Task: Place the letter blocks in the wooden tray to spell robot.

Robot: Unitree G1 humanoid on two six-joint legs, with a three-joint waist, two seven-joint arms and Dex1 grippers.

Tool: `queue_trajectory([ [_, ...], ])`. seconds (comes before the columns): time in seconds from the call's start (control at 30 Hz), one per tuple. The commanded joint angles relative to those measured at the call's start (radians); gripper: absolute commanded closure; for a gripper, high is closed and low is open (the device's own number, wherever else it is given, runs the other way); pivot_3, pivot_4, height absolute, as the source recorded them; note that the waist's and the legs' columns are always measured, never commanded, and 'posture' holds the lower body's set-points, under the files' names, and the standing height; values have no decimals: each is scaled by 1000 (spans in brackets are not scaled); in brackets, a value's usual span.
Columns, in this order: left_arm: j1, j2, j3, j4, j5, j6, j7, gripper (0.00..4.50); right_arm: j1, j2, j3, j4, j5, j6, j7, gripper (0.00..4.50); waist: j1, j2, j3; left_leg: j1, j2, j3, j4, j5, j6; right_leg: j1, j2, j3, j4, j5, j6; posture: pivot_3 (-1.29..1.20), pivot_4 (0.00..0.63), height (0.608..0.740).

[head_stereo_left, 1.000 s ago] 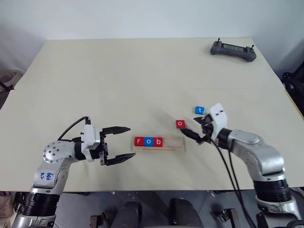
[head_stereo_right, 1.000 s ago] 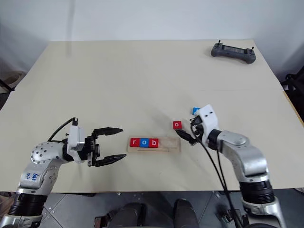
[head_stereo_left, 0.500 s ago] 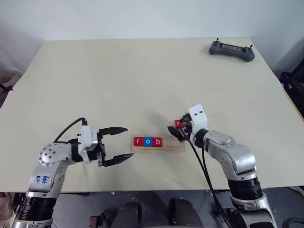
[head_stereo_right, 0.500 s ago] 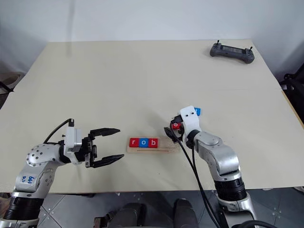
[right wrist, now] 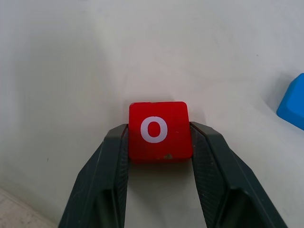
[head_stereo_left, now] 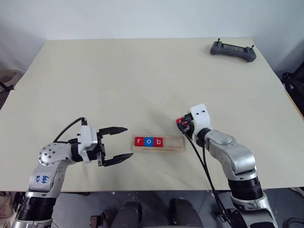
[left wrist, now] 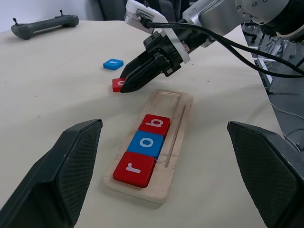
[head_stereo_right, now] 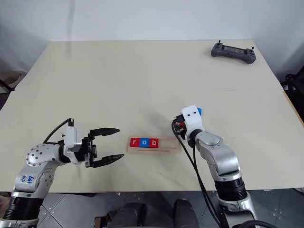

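Since a second ago my right gripper (right wrist: pixel 159 142) has swung in from beside the tray (head_stereo_left: pixel 175 144) and closed its fingers (right wrist: pixel 110 166) on the red o (right wrist: pixel 158 129), which sits flat on the table (head_stereo_left: pixel 142 80) just past the tray's empty end. Red r (head_stereo_left: pixel 138 141), blue o (head_stereo_left: pixel 148 141), red b (head_stereo_left: pixel 158 141) sit in the tray. Blue t (left wrist: pixel 113 63) lies nearby. My left gripper (head_stereo_left: pixel 121 142) hangs spread apart, beside the tray.

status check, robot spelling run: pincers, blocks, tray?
Right pincer shut on the red o block, block on the table. Left pincer open, holding nothing, beside the wooden tray. Tray holds r, o, b; blue t block loose. Nothing in the way.
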Motion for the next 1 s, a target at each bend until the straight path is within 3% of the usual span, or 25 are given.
queue_trajectory([
  [0.03, -16, 5, 10, -19, -14, -3, -6, 0, -28, -57, -63, -1, 15, -29, 47, 3031, 1, 0, 0, 0, 0, 0, 0, 0, 0, 0, 0, 0, 0, 0, 0, 0, 150, 740],
  [0.33, -61, -19, -30, 31, -11, -7, -50, 0, 132, -199, -248, -183, 56, 121, 70, 3031, 4, 0, 0, -1, 0, -1, -1, 0, 0, 0, 0, -1, -1, 0, 0, 0, 150, 740],
  [0.5, -104, -38, -58, 81, -6, -15, -84, 0, 316, -160, -309, -354, 80, 213, 37, 3031, 4, 0, 0, 0, 1, 0, -2, 0, 0, 0, 1, 0, -1, 0, 0, 0, 150, 740],
  [0.7, -152, -54, -83, 126, 2, -21, -114, 0, 397, -48, -319, -458, 106, 282, -18, 3031, 3, 0, 0, 1, 2, 1, -1, 0, 0, 1, 2, 0, 0, 0, 0, 0, 150, 740],
  [0.87, -171, -57, -82, 141, 7, -23, -124, 0, 414, -38, -314, -446, 128, 267, 12, 1323, 2, 0, 0, 1, 2, 1, -1, 0, 0, 1, 2, 1, 0, 0, 0, 0, 150, 740],
  [1.0, -169, -50, -73, 146, 6, -26, -129, 0, 389, -162, -362, -325, 148, 125, 147, 39, 2, 0, 0, 1, 1, 1, -1, 0, 0, 1, 2, 1, -1, 0, 0, 0, 150, 740],
])
